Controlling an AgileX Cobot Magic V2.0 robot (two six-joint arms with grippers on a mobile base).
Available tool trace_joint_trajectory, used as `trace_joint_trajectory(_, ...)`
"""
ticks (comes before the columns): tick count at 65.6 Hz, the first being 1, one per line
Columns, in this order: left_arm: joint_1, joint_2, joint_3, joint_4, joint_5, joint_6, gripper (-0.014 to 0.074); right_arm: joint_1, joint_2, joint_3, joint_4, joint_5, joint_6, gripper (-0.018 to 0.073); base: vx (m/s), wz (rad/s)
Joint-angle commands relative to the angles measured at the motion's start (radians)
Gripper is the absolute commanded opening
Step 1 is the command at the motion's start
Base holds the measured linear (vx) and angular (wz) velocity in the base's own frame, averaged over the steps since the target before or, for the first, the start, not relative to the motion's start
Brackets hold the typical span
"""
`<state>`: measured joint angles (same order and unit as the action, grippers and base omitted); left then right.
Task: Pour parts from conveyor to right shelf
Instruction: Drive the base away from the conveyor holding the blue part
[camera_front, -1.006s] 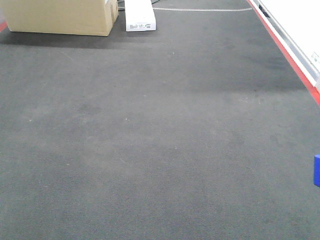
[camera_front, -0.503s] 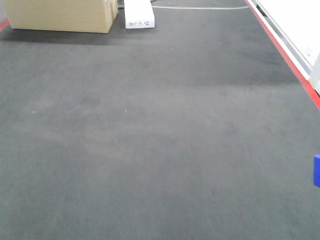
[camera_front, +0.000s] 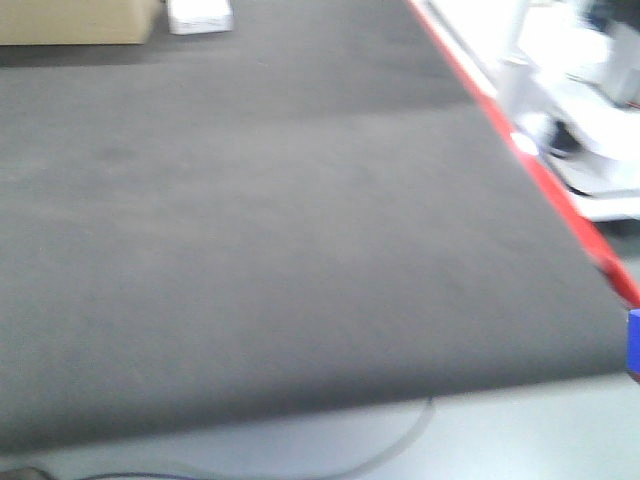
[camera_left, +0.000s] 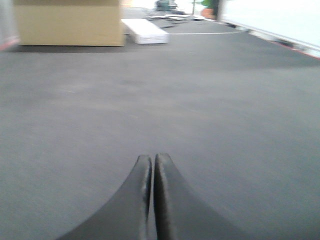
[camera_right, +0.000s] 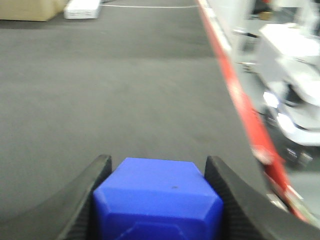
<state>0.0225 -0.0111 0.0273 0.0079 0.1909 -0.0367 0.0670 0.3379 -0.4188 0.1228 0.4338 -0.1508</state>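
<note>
Right gripper (camera_right: 157, 172) clamps the small bright-blue plastic block (camera_right: 159, 200) between both black fingers (camera_right: 95, 175). Left gripper (camera_left: 151, 162) fingers pressed together, holding nothing, above the dark grey conveyor (camera_left: 200, 100).

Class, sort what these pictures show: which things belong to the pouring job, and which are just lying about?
Job: blue block, held in the right gripper; left gripper, shut and empty.

Lying about: cardboard box, white box, grey cable on the floor.
</note>
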Motion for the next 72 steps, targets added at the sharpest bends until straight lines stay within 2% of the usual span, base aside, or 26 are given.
trace_joint_trajectory(1,0.003,-0.012,-0.019,-0.008,-0.071,-0.008,-0.0006,0.0,0.006,-0.029,0.0,-0.077,0.0,-0.0005,-0.44,-0.55)
trace_joint_trajectory(53,0.003,-0.012,-0.019,-0.008,-0.072,-0.008,-0.0006,0.0,0.006,-0.029,0.0,-0.074,0.0,-0.0005,-0.46,-0.52)
trace_joint_trajectory(72,0.003,-0.012,-0.019,-0.008,-0.072,-0.008,-0.0006,0.0,0.006,-0.029,0.0,-0.074,0.0,-0.0005,-0.4,-0.75)
